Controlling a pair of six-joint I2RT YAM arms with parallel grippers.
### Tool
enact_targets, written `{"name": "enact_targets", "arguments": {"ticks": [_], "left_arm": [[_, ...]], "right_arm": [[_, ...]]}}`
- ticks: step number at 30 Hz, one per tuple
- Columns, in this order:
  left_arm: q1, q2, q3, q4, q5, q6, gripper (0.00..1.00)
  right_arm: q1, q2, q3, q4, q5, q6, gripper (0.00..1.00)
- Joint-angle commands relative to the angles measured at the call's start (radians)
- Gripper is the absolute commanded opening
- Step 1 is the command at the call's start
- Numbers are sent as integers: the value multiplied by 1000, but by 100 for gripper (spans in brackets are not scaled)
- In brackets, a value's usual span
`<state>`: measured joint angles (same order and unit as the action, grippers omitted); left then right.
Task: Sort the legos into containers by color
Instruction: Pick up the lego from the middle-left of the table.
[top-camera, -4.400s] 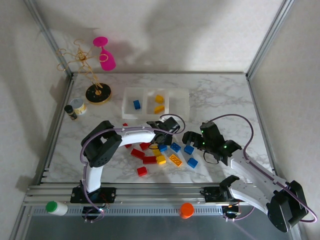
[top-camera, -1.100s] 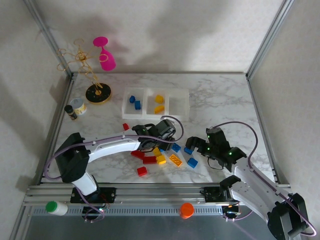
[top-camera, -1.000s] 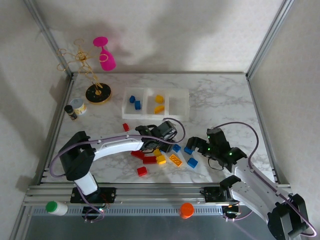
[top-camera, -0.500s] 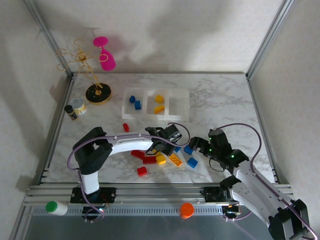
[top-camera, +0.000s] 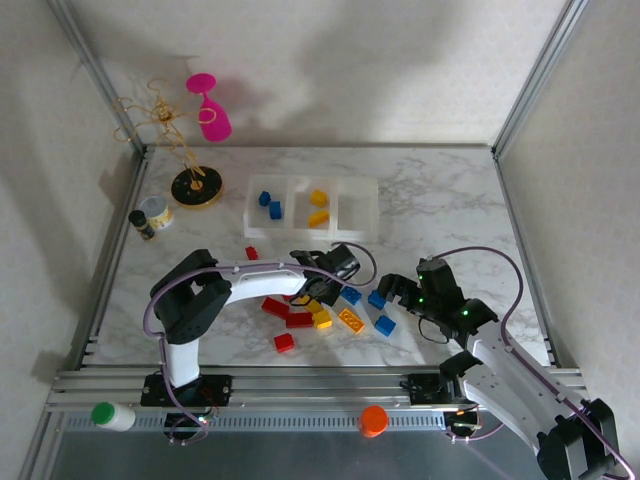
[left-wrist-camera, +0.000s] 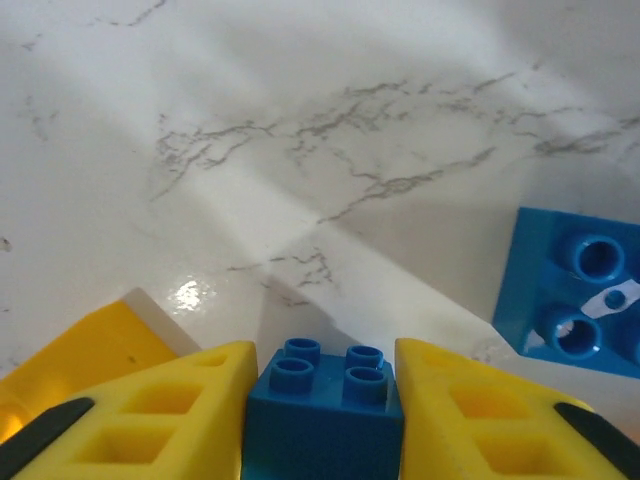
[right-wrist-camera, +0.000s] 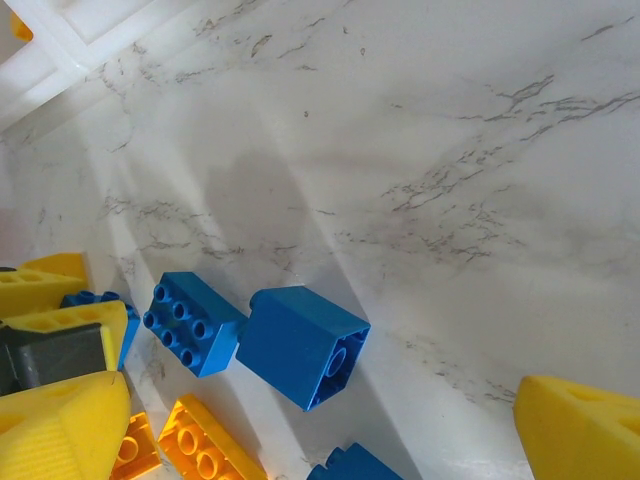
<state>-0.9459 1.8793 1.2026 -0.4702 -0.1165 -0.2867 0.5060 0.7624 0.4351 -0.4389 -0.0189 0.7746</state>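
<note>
Progress: early. The containers (top-camera: 357, 208) hold two blue bricks (top-camera: 268, 204) in the left bin and two yellow bricks (top-camera: 318, 207) in the middle bin; right bin is bare, so no red is sorted yet, and it's prob. meant for red. Most legos are loose on the surface (top-camera: 450, 200) in a pile btw the arms: at least four red bricks (top-camera: 299, 320), incl. one apart nearer the bins; a couple of yellow/orange ones (top-camera: 350, 320); three loose blue ones (top-camera: 377, 299). I'd judge it a quarter done at most.

L hand (top-camera: 320, 288) is down at the pile. In its wrist view the yellow fingers (left-wrist-camera: 180, 400) press both sides of a small blue brick (left-wrist-camera: 323, 385), studs up, so it's narrow and gripping that brick; can't tell if the brick is lifted off the surface; it likely belongs in the left bin. R hand (top-camera: 395, 290) hovers wide w/ nothing in it, just beside the blue ones. Its view shows an oblong blue brick (right-wrist-camera: 190, 322) touching a blue block on its side (right-wrist-camera: 303, 347).

Vs approx 4 s ago: left bin had one blue brick, now two; the pile has one fewer blue brick beside the L hand; R hand is in about the same spot, its arm folded back more.
</note>
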Motion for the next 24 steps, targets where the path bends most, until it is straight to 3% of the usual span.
{"name": "enact_targets", "arguments": {"ticks": [1, 8, 15, 24], "left_arm": [[10, -11, 4, -29, -20, 20, 35], [20, -55, 22, -31, -22, 19, 33], [51, -127, 68, -25, -31, -11, 33], [205, -238, 93, -11, -85, -106, 31]], "right_arm": [[-6, 1, 9, -19, 25, 5, 99], [-5, 9, 24, -12, 31, -4, 99], [-5, 14, 54, 86, -81, -55, 98], [7, 141, 111, 239, -165, -83, 99]]}}
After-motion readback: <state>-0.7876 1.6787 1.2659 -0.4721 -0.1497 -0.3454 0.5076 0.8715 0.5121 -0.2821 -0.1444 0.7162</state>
